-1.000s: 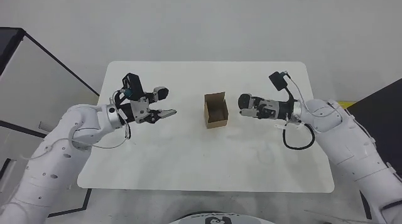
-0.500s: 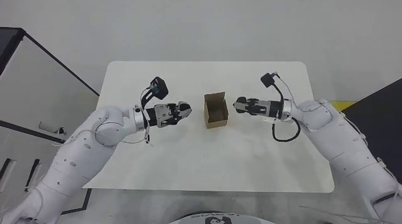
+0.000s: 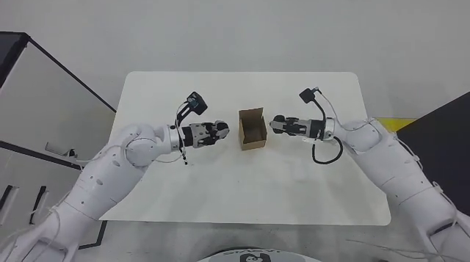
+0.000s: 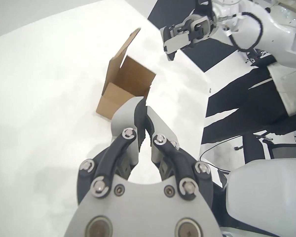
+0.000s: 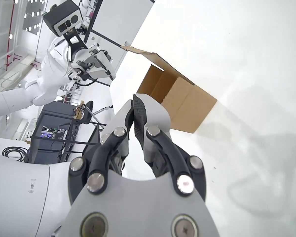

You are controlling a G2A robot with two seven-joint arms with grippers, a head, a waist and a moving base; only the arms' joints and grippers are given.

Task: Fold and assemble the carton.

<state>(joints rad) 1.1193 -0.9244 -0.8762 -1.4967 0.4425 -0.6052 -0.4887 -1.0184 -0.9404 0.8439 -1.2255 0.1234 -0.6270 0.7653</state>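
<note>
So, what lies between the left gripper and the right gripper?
The open carton stands between the left gripper and the right gripper, with bare table on each side, as the top view shows.

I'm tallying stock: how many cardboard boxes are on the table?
1. The box stands open-topped near the middle of the table, between the left gripper and the right gripper. Nothing there could hide another.

Brown carton point(image 4: 118, 94), 1 flap up, on table point(image 4: 39, 75) just beyond left gripper point(image 4: 142, 106), fingers point(image 4: 127, 115) together; right gripper point(image 4: 174, 46) farther off
</note>
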